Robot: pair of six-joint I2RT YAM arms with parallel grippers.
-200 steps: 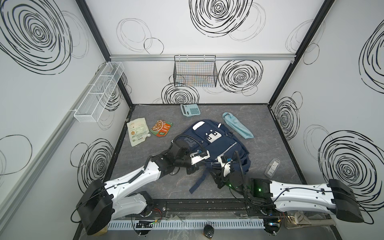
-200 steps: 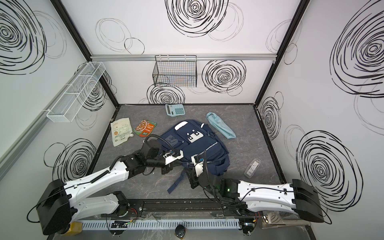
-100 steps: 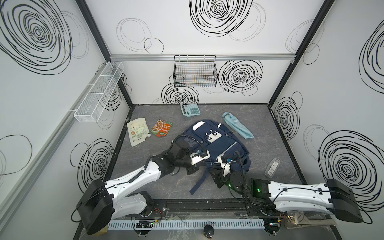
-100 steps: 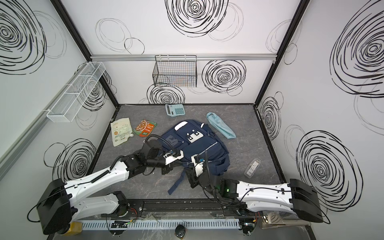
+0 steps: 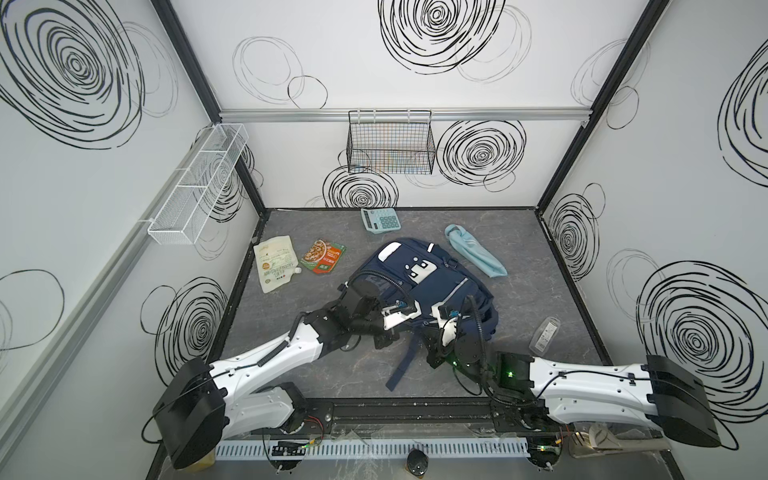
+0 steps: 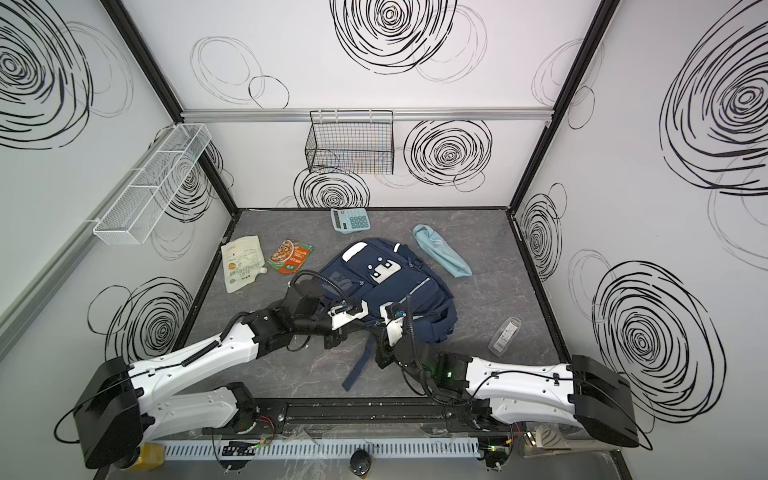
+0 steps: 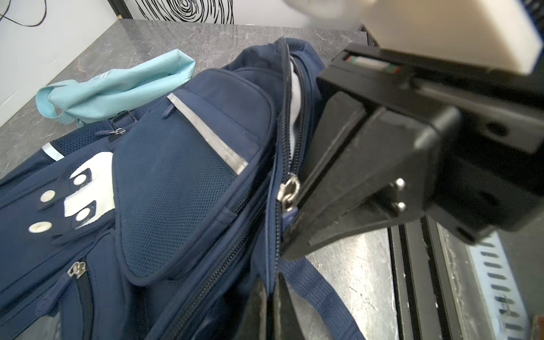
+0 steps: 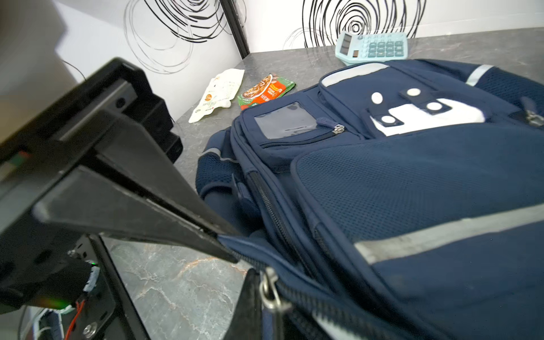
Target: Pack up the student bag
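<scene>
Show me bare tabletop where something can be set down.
Right rear: between umbrella, clear case and right wall. Left: between white pouch and left arm. Front: either side of the strap. Crowded: bag's near edge, where left gripper and right gripper are shut on it.

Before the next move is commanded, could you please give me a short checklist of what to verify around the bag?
1. Grip of left end effector on student bag rim: ok, clamped.
2. Grip of right end effector on zip pull: ok, apparently shut on it.
3. Main zip fully open: not ok; grey lining shows along part only.
4. Clear of both arms: calculator, umbrella, white pouch, orange pouch: ok.
5. Trailing shoulder strap free of the arms: cannot tell.
</scene>
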